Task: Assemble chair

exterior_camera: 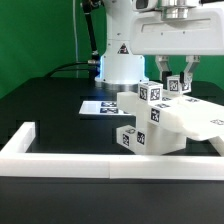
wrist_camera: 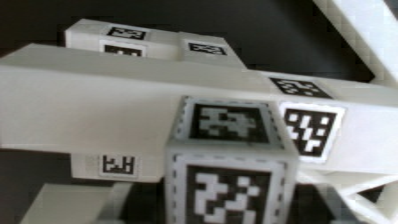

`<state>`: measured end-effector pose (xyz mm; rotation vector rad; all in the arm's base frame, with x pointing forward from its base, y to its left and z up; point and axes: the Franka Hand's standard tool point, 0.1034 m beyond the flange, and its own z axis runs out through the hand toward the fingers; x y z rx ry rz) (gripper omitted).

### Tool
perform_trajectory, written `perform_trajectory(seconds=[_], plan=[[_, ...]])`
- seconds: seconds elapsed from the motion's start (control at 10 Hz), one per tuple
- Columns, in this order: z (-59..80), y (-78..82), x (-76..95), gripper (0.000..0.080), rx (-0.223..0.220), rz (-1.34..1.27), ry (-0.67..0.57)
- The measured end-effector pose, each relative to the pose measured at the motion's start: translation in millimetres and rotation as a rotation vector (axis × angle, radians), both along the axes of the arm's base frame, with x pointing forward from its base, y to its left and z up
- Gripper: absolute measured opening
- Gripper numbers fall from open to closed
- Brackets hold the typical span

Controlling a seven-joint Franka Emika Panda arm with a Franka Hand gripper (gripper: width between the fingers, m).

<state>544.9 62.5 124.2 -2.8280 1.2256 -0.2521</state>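
Currently the gripper clamps a small tagged block of the part-built chair just behind the border wall, where a skewed push could jam the joint.

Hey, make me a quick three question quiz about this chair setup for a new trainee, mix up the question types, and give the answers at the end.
1. True or false: the gripper is over the chair parts.
2. What lies flat on the table behind the chair parts? A) marker board B) screwdriver C) red cup
3. Fill in: a long white ____ runs along the table's near edge.

Key:
1. True.
2. A, the marker board.
3. Wall.
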Motion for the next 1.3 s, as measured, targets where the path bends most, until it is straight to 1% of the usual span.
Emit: perform_trajectory(seconds=[0.1, 0.2, 0.3, 0.6, 0.7, 1.0, 1.1, 1.2, 1.3], plan=[[0.5, 0.0, -0.2, 0.0467, 0.004, -0.002, -0.001], [2.4, 0.3, -0.8, 0.0585, 0.017, -0.013, -0.004], [4.6, 0.9, -0.1, 0.0638, 0.029, -0.020, -0.009], [13.2, -0.2, 0.2, 0.0649, 0.088, -0.020, -0.031], [12.6, -0.6, 0.0, 0.0649, 0.094, -0.030, -0.031], [11.3, -0.9, -0.4, 0.0649, 0.092, -0.030, -0.028], [11.3, 0.0, -0.4, 0.0649, 0.081, 0.000, -0.028], [11.4, 4.5, -0.6, 0.0649, 0.055, 0.073, -0.026], [11.5, 7.3, -0.7, 0.0649, 0.053, 0.092, -0.026]])
